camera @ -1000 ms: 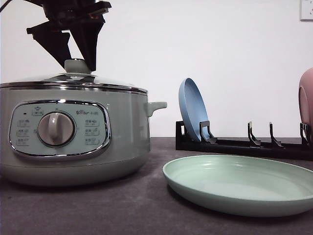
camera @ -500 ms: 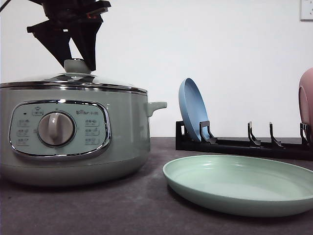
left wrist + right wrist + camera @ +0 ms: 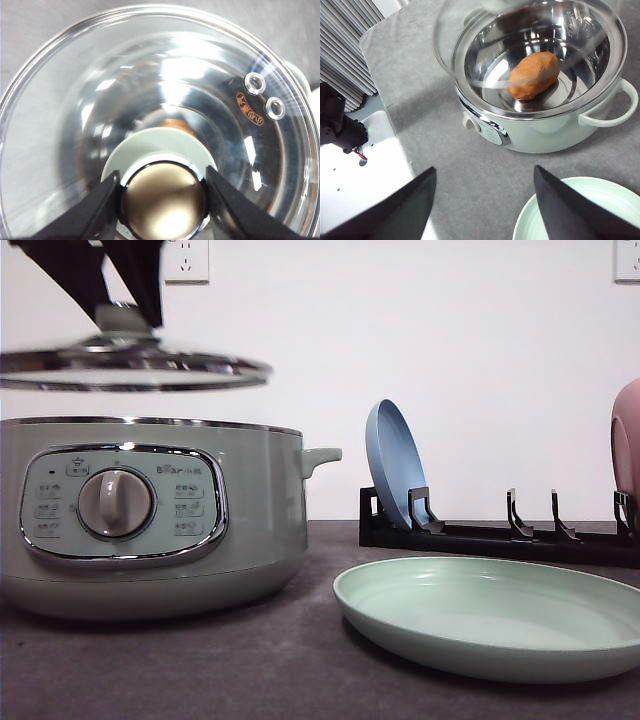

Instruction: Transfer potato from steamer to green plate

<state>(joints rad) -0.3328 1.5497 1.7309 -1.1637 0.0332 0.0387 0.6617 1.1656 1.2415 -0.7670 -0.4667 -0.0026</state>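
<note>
Gripping the lid knob (image 3: pixel 164 200), left pincer (image 3: pixel 162 197); right pincer (image 3: pixel 482 205) spread over grey table (image 3: pixel 470 175).

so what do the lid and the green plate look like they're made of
The lid looks like clear glass with a polished chrome rim: the potato shows through it and highlights glare off it. The green plate looks like plastic or glazed ceramic; its smooth, glossy surface leaves that open.

"Bear" brand mark on the steamer (image 3: pixel 150 510) control panel (image 3: pixel 120 503).
</note>
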